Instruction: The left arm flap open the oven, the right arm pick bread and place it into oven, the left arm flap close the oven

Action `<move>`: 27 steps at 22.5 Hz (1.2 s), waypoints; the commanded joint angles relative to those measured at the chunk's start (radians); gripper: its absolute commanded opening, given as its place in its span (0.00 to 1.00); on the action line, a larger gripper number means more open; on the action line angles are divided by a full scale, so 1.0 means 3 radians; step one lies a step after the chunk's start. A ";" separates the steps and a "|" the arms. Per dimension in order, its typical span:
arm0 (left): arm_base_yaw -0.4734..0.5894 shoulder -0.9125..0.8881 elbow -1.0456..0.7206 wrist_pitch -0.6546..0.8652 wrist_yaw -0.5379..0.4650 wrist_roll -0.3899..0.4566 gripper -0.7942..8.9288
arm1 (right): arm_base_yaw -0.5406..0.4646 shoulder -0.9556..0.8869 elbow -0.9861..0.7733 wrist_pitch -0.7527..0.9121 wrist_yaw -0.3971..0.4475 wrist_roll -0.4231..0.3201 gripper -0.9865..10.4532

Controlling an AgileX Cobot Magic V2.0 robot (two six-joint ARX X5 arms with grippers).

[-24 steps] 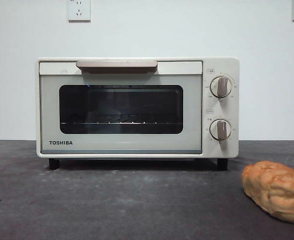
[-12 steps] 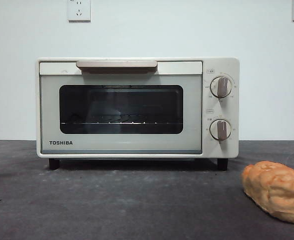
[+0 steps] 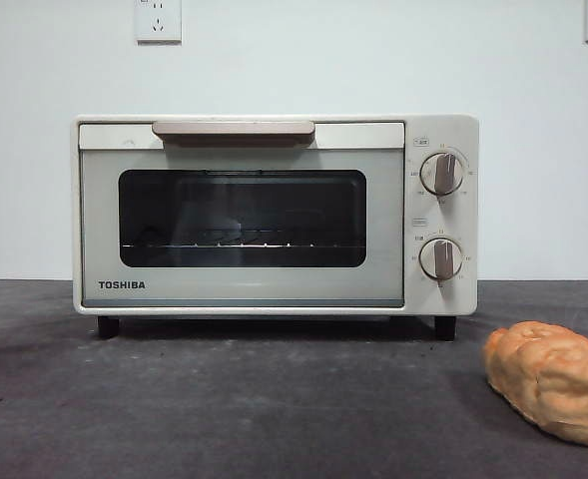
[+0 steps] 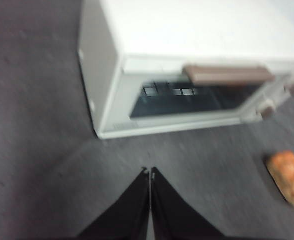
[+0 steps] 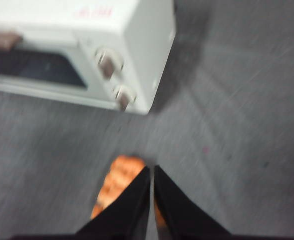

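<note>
The bench [image 3: 224,399] is a dark grey surface carrying everything. On it stands the oven [image 3: 274,215], cream-white, with its glass door shut flat against the body and the brown handle [image 3: 234,130] along the door's top edge untouched, so the first step, flapping the door open, has not begun in earnest.

The left end effector [image 4: 149,172] hangs above the bench, out in front of the oven and well apart from it, jaws pressed together with nothing between them. From its view the handle lies ahead and off to one side.

The bread [image 3: 553,379], a lumpy golden bun, lies on the bench beside the oven's knob end. The right end effector [image 5: 151,170] hovers over it, the bun showing just beneath the tips; its jaws are likewise closed and empty.

The next move, I judge, belongs to the left arm: travel to the handle, hook it from above, and pull the door down.
</note>
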 commanded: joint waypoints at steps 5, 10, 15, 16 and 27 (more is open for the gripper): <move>-0.0121 0.0146 0.0130 -0.0151 0.0081 0.0200 0.09 | 0.0001 0.0168 0.0090 -0.0209 -0.0116 -0.0159 0.09; -0.0127 0.0146 0.0130 -0.0154 0.0081 0.0200 0.09 | 0.0001 0.0164 0.0090 -0.0209 -0.0117 -0.0094 0.34; -0.0127 0.0146 0.0130 -0.0153 0.0081 0.0200 0.09 | 0.0022 0.0186 0.0090 -0.0210 -0.0121 0.0055 0.44; -0.0127 0.0146 0.0130 -0.0153 0.0080 0.0200 0.09 | 0.0043 0.0191 0.0090 -0.0215 -0.0127 0.0099 0.44; -0.0127 0.0146 0.0130 -0.0153 0.0081 0.0200 0.09 | 0.0863 0.0409 -0.0827 0.0736 -0.0174 0.0988 0.44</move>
